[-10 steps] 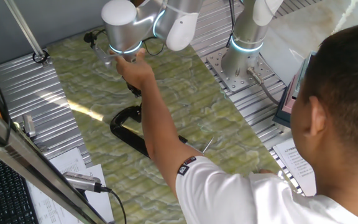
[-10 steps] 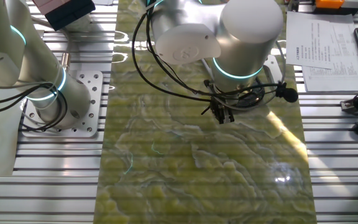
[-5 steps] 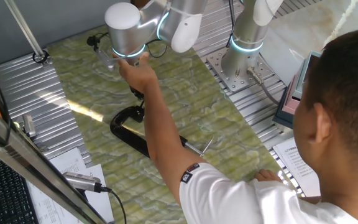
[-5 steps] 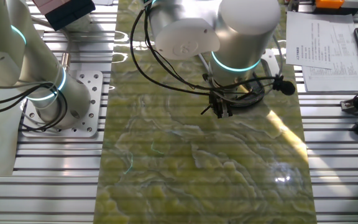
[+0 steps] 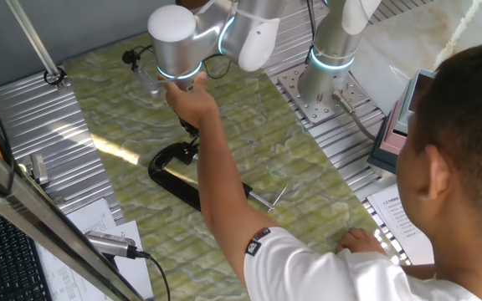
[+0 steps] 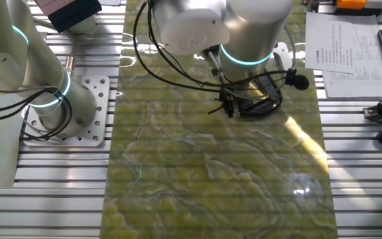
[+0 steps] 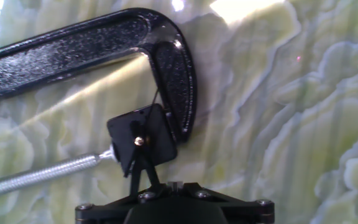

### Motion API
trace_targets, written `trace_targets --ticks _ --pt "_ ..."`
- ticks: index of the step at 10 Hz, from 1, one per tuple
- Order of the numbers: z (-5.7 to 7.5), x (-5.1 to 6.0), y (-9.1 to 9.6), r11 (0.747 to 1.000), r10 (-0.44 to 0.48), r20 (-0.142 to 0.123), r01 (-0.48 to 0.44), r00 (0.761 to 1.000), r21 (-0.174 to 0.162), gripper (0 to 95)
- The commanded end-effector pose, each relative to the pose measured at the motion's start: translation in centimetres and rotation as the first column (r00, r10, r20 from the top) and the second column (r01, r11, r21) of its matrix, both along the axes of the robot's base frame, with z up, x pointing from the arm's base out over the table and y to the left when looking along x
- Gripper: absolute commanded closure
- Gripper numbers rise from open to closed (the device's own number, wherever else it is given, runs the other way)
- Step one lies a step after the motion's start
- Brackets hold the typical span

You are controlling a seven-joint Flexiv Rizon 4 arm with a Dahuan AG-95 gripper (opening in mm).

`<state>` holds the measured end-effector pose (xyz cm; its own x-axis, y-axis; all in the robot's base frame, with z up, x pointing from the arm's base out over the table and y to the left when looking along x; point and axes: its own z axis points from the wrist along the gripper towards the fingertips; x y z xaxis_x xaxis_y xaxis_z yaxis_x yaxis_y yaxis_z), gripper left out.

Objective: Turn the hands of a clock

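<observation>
On the green marbled table mat (image 7: 303, 124), the small black square clock (image 7: 143, 138) sits clamped in the black cast-iron C-clamp (image 7: 166, 68), its thin hands pointing up and down. The gripper (image 7: 169, 186) hovers just beside it; the jaws are closed. The person's hand (image 5: 189, 94) holds the wrist. Best approach slowly, centred on the brass hub, and touch only one hand.

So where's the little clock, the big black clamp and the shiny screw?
clock (image 7: 143, 142), hand view, on its black square body near the hub of the hands.
black clamp (image 7: 73, 45), hand view, on the long curved frame.
clamp screw (image 7: 39, 175), hand view, on the silver threaded rod.
</observation>
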<state>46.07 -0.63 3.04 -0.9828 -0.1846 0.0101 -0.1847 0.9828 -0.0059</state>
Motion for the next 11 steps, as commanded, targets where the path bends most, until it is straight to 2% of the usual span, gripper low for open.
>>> trace_targets --ticks 1,7,11 --pt "0.2 -0.5 3.3 1.0 -0.001 0.0 0.001 1.0 -0.001 95.0" --pt "0.4 -0.4 3.3 1.0 -0.002 -0.003 0.002 1.0 -0.002 95.0" --pt "1.4 -0.3 3.2 1.0 0.008 -0.015 -0.008 1.0 -0.01 95.0"
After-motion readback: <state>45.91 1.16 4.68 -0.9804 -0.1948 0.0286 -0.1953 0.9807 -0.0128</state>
